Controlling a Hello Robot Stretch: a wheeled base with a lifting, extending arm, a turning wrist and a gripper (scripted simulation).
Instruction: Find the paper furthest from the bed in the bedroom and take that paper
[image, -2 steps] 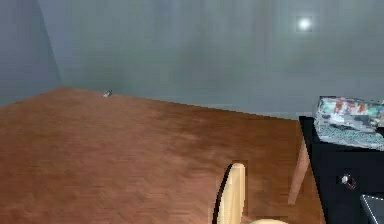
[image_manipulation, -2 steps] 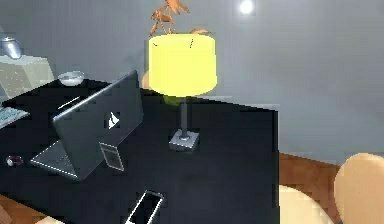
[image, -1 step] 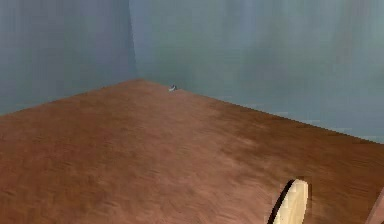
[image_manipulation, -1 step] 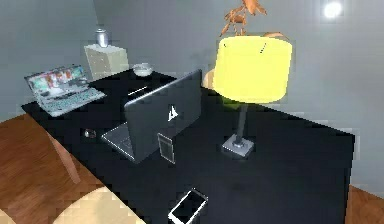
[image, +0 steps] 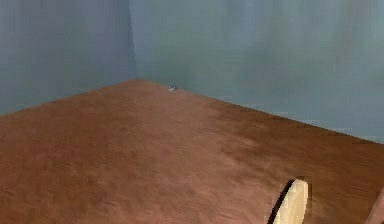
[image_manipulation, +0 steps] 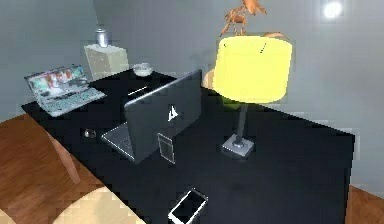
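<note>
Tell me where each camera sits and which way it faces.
Forward view: on the robot, looking ahead and somewhat down across the wooden floor to a corner of the blue-grey walls; a pale round edge lies at bottom right; own body in frame: none.
Arm side view: on the robot's body, looking out sideways over a black desk with an open laptop, a yellow-shaded lamp and a phone; own body in frame: none.
Shared: wooden floor and blue-grey walls, seemingly one room.
</note>
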